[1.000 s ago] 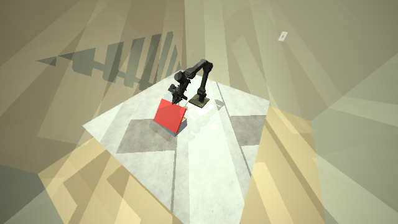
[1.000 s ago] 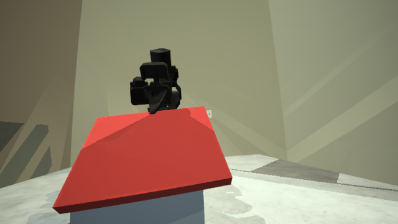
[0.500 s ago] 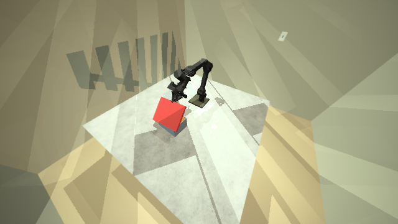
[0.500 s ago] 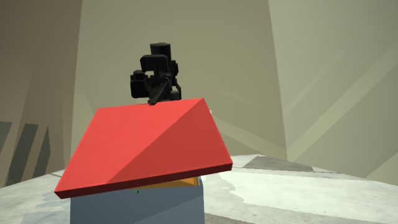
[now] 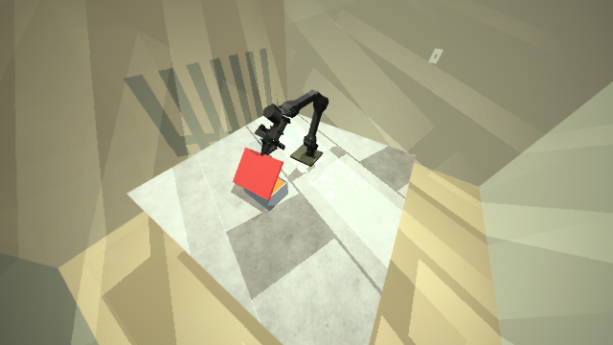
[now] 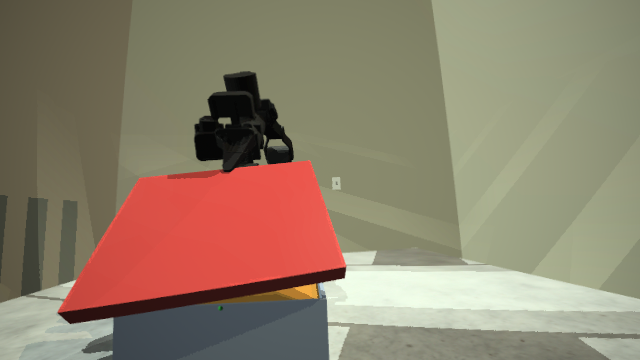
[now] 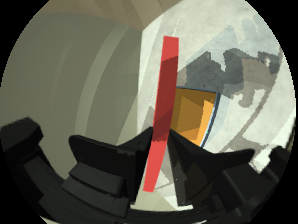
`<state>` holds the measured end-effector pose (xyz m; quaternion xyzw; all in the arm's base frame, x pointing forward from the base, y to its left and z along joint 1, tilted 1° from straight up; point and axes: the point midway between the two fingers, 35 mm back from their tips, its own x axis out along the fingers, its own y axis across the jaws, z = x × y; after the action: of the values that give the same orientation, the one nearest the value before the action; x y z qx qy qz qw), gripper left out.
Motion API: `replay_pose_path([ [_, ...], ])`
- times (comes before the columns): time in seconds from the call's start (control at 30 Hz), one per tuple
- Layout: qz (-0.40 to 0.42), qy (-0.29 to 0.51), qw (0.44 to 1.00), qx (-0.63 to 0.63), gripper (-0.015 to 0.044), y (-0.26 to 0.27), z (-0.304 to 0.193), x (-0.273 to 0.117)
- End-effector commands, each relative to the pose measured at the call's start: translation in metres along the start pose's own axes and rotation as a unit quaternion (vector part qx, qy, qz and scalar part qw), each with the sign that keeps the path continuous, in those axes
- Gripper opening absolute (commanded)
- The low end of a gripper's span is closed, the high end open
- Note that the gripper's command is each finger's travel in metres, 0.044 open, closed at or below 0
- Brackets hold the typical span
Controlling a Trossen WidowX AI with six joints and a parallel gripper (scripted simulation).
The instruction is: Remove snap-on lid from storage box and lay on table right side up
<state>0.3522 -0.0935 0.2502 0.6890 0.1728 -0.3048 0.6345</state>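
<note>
The gripper grasps the lid by one edge, holding it tilted over the box. The box stands on the table, partly uncovered, its orange inside showing beneath the lid.

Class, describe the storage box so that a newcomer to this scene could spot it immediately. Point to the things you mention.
On the pale, grey-patched table (image 5: 297,268) stands a black arm (image 5: 316,117), its hand (image 5: 263,152) (image 7: 160,131) gripping a tilted red lid (image 5: 258,173) (image 6: 215,230) (image 7: 166,90). Look just beneath that lid: the box (image 5: 271,201) (image 6: 225,335) (image 7: 195,112) is blue-grey outside and, unlike the all-red lid, shows orange inside.
</note>
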Motion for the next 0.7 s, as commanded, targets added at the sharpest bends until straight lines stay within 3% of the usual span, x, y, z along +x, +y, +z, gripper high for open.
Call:
replay_pose_path([
  [0.0,0.004,0.002,1.0,-0.002,0.0,0.001,0.007,-0.001],
  [0.67,0.004,0.0,1.0,-0.003,0.0,-0.002,0.047,-0.004],
])
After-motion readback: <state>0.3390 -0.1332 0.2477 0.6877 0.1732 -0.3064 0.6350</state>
